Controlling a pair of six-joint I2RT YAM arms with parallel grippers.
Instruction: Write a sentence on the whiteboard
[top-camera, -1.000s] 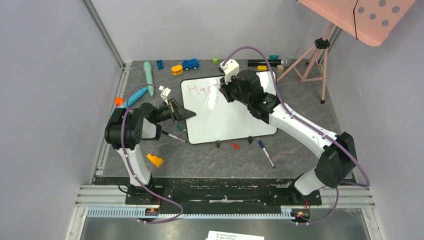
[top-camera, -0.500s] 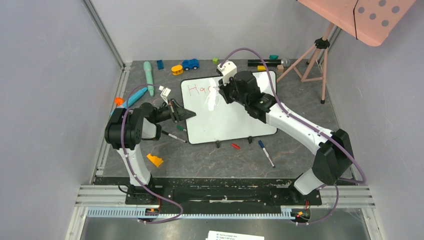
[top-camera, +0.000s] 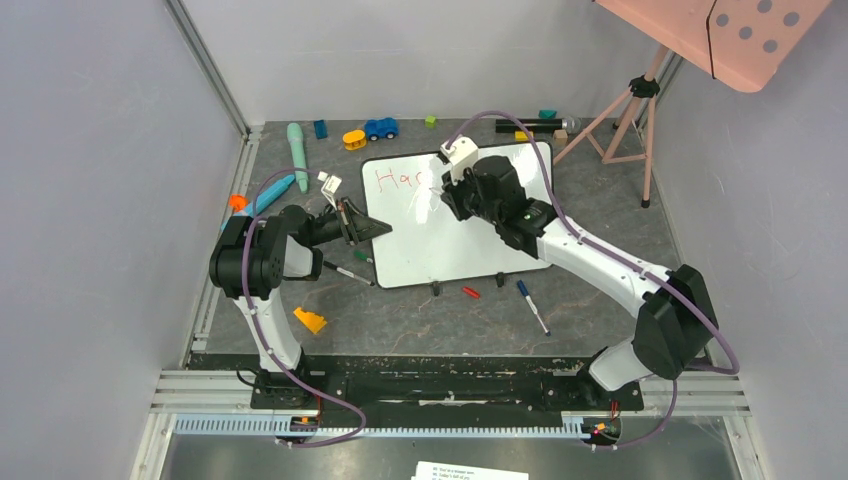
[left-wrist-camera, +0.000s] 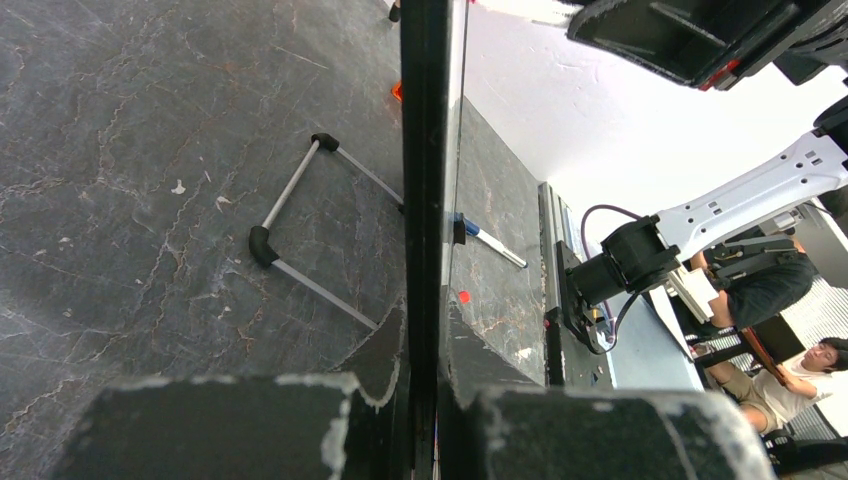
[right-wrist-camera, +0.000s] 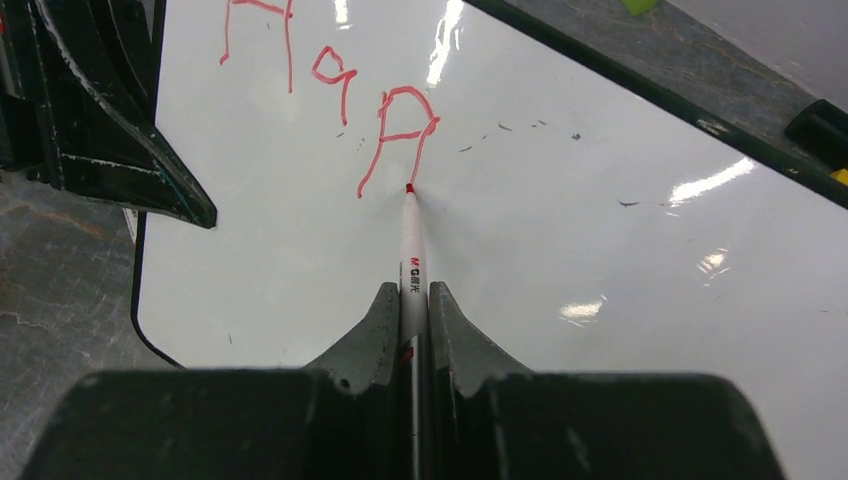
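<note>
The whiteboard (top-camera: 455, 245) is propped at a slant mid-table, glossy white with a thin black rim. Red letters of the sentence (top-camera: 393, 178) sit at its upper left, reading roughly "Hap" (right-wrist-camera: 330, 85). My right gripper (right-wrist-camera: 411, 292) is shut on a white red-tipped marker (right-wrist-camera: 411, 245). The marker's tip touches the board just below the third letter. My left gripper (left-wrist-camera: 425, 335) is shut on the whiteboard's left rim (left-wrist-camera: 425, 150), seen edge-on between the jaws. From above, that left gripper (top-camera: 366, 228) sits at the board's left edge, and the right gripper (top-camera: 445, 192) hovers over the writing.
Loose on the table: a blue-capped marker (top-camera: 532, 305), a red cap (top-camera: 471, 292), a black marker (top-camera: 348, 272), an orange wedge (top-camera: 310, 320), a teal pen (top-camera: 297, 152), a blue toy car (top-camera: 380, 128). A pink tripod (top-camera: 640, 115) stands back right.
My right arm has shifted slightly lower and nearer over the board with the marker. The left arm and the board have not moved.
</note>
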